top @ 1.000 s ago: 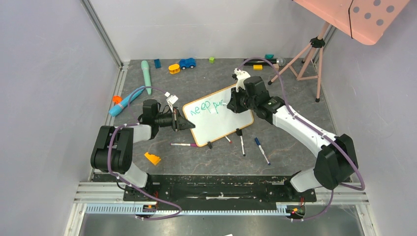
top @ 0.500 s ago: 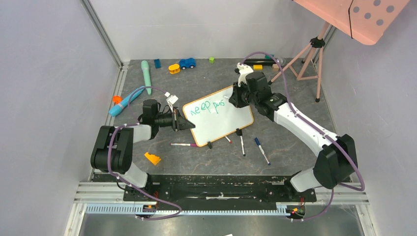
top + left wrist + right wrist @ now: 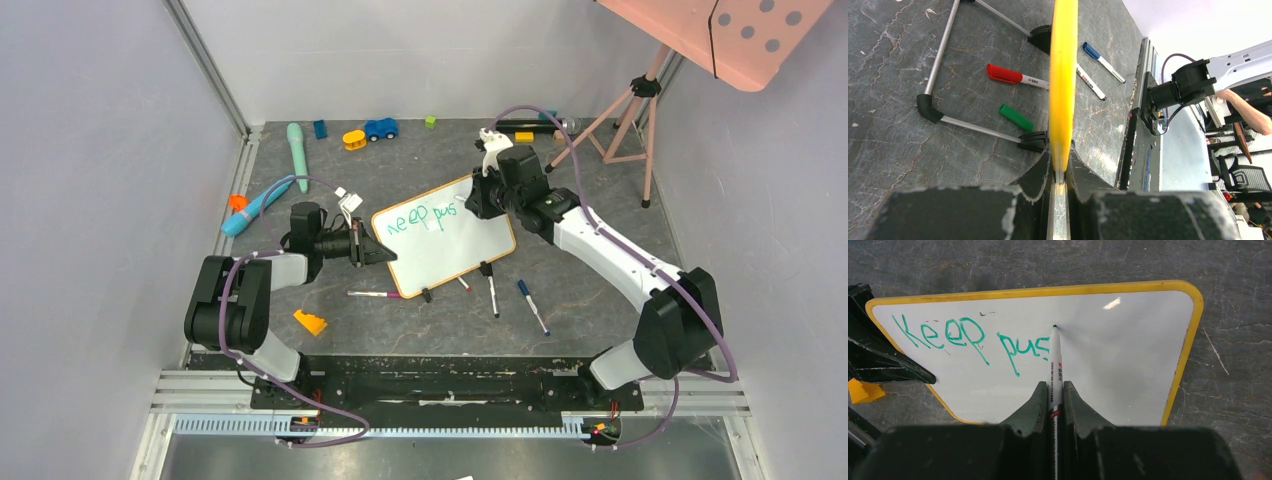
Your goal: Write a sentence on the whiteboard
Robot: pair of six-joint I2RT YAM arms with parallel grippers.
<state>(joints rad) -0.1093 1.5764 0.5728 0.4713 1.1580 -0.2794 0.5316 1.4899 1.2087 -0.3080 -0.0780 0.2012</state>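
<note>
The whiteboard (image 3: pixel 450 245) with its orange frame stands tilted on black clip feet in mid-table. In the right wrist view (image 3: pixel 1118 355) the sentence (image 3: pixel 973 337) reads "Keep pus" in green. My right gripper (image 3: pixel 478 205) (image 3: pixel 1053 386) is shut on a marker (image 3: pixel 1055 360). The marker's tip is at the board surface just right of the "s". My left gripper (image 3: pixel 385 254) (image 3: pixel 1062 161) is shut on the board's left edge, which shows as a yellow strip in the left wrist view (image 3: pixel 1063 75).
Loose markers lie in front of the board: a pink one (image 3: pixel 375 294), a black one (image 3: pixel 493 297) and a blue one (image 3: pixel 533 306). An orange wedge (image 3: pixel 310 322) lies near the left arm. Toys (image 3: pixel 380 128) and a tripod (image 3: pixel 625 120) stand at the back.
My right gripper has shifted slightly up and to the right along the board with the marker, revealing the written "pus". The left gripper and the board have not moved.
</note>
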